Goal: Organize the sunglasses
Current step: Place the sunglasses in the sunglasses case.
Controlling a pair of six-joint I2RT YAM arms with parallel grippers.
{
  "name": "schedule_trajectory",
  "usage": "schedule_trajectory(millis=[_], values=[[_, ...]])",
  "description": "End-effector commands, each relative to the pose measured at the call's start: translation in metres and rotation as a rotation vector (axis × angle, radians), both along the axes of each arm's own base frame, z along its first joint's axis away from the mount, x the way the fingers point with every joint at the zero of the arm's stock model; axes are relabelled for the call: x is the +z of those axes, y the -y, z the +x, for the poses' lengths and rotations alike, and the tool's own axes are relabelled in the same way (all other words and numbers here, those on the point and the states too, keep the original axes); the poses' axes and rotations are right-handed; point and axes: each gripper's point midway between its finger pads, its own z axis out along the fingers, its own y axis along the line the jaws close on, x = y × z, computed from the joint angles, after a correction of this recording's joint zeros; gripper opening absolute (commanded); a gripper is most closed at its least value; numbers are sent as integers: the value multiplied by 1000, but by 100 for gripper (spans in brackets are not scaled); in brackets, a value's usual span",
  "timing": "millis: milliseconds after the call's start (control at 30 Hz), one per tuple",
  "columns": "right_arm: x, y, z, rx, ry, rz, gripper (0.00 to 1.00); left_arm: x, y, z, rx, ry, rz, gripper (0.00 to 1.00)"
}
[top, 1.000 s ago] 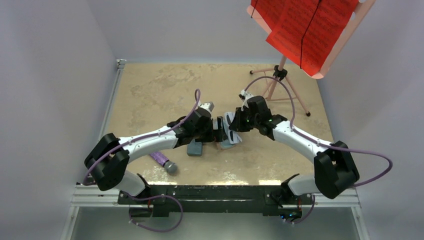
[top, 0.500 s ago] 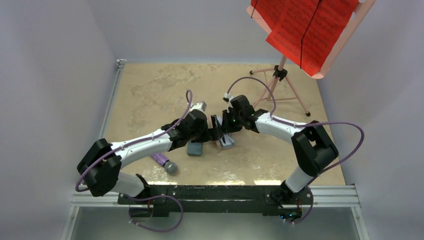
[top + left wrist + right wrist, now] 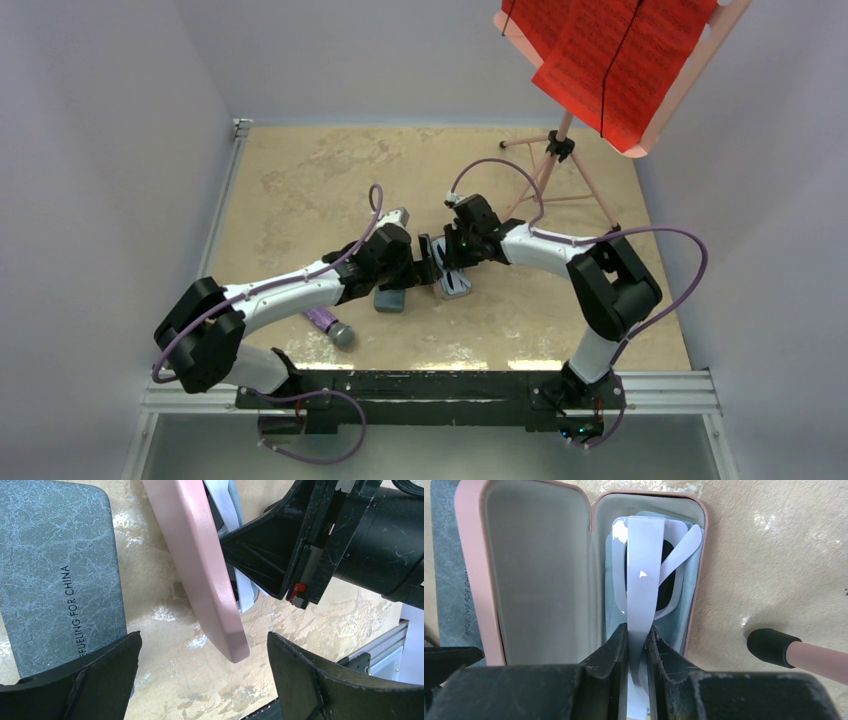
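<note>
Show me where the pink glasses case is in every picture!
Top external: pink case, just below the picture's middle.
Left wrist: its pink shell slants from the top down to the middle.
Right wrist: lying open, filling left and middle.
Shared landmark: the grey-blue case beside it, in all three.

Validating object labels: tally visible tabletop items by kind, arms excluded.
Oblong cases: 2 (pink hard-shell case, grey-blue marbled case)
Chunky white-framed sunglasses: 1
Light blue cloth: 1
Purple cylinder, grey cap: 1
Pink music stand with red sheets: 1
Total: 6
</note>
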Motion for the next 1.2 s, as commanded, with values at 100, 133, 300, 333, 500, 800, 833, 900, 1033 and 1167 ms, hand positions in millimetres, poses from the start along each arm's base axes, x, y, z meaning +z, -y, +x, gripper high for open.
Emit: schedule_trajectory(millis=[100,133,300,333,500,800,833,900,1033,1167], values=[[8,-4,17,-43,75,-33,0,11,3,9,26,29,-46,100],[9,-6,19,-49,83,-28,0,12,4,8,23,30,-50,100],[11,-8,24,-82,101,-47,0,14,4,7,19,27,-54,100],[11,-7,24,-89,101,-57,0,14,3,7,19,27,-53,100],[6,-5,20,-95,84,-62,9,17,-1,5,19,32,-38,100],[30,-16,14,-92,89,21,41,33,-23,-3,38,76,-15,100],[35,-15,13,-94,95,27,41,34,-26,-4,44,85,-12,100],[44,-14,12,-100,103,38,42,34,-35,-6,64,96,2,100],[60,-10,6,-110,127,74,43,29,-57,-11,130,84,43,100],[68,-1,2,-161,139,94,42,21,-70,-11,177,53,121,100]])
